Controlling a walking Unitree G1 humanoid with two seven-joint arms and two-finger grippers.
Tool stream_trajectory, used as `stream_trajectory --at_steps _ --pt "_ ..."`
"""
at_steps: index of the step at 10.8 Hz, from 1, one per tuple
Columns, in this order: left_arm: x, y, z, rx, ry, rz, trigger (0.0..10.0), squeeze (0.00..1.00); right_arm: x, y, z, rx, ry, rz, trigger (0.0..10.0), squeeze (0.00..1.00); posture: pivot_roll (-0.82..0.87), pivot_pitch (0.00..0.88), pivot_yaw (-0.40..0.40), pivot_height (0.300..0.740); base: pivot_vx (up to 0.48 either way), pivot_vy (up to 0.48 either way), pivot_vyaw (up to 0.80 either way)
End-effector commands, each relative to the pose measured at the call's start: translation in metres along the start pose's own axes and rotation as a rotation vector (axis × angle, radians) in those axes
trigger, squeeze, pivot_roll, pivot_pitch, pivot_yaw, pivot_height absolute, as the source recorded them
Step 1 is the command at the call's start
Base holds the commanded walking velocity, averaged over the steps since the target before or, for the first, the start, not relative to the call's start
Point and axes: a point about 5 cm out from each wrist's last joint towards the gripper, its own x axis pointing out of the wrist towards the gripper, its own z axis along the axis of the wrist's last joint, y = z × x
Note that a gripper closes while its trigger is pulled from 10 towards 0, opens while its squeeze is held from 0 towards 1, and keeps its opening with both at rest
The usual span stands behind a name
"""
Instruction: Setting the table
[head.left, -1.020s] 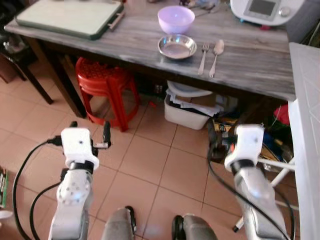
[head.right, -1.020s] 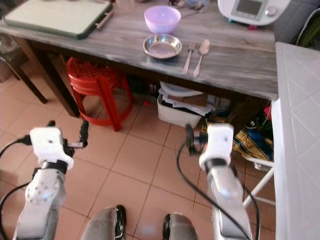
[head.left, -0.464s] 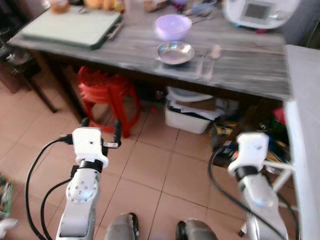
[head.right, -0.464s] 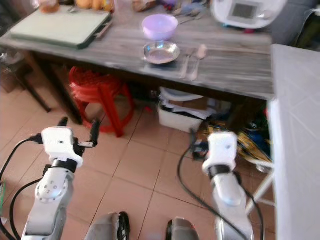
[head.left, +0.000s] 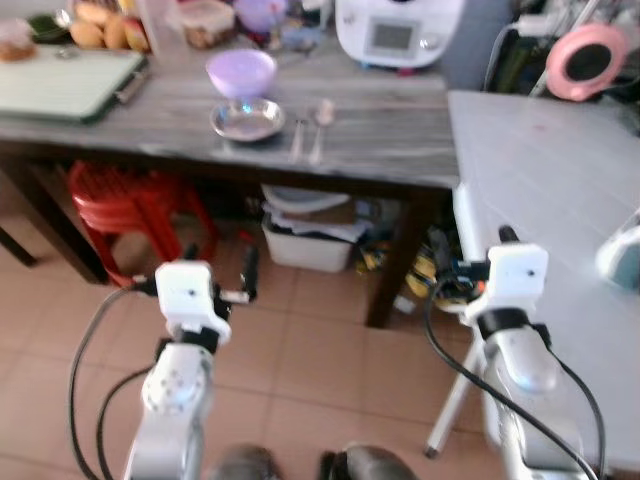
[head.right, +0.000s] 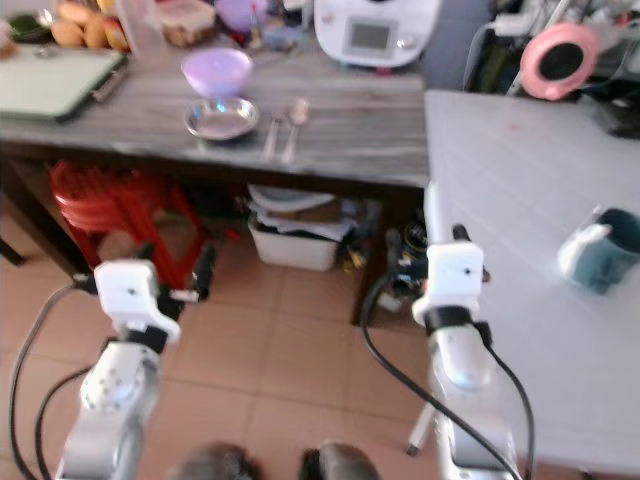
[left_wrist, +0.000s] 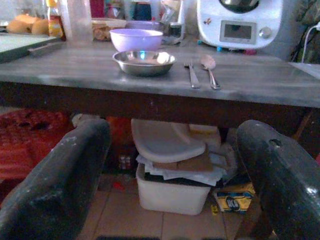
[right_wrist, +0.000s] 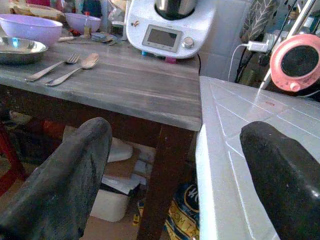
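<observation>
On the grey wooden table (head.left: 380, 140) at 11 o'clock sit a purple bowl (head.left: 241, 72), a steel dish (head.left: 246, 120), a fork (left_wrist: 191, 74) and a spoon (left_wrist: 210, 70), side by side. Both the left gripper (left_wrist: 165, 175) and right gripper (right_wrist: 175, 165) hang spread wide and empty. A blurry mug (head.right: 600, 248), probably teal, stands on the white table (head.right: 500, 180) at 2 o'clock.

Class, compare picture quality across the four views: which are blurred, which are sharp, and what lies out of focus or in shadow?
Left and right eye views: soft all over, the fork and spoon smeared. Left wrist view: the steel dish is crisp, the near black fingers soft, and the space under the table shadowed. Right wrist view: the white appliance is sharp, the near fingers out of focus.
</observation>
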Motion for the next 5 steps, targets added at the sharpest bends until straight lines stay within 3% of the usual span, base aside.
stream_trajectory --at_steps 1,3,5 --pt "0.0019 0.0006 0.0040 -0.002 -0.009 0.001 10.0 0.00 0.0025 -0.0007 0.0049 0.002 -0.016 0.000 10.0 0.00 -0.03 0.105 -0.016 0.740 0.000 -0.405 0.00" --pt "0.0024 0.0018 0.0059 0.001 -0.013 0.007 10.0 0.00 0.0083 0.0022 0.0102 0.003 -0.034 0.005 10.0 0.00 -0.02 0.120 -0.017 0.740 0.000 -0.354 0.00" --pt "-0.0009 0.0008 0.0045 0.003 -0.003 0.000 10.0 0.00 0.0089 0.0039 0.0124 -0.013 -0.042 0.016 10.0 0.00 -0.01 0.126 -0.027 0.740 0.000 -0.326 -0.80"
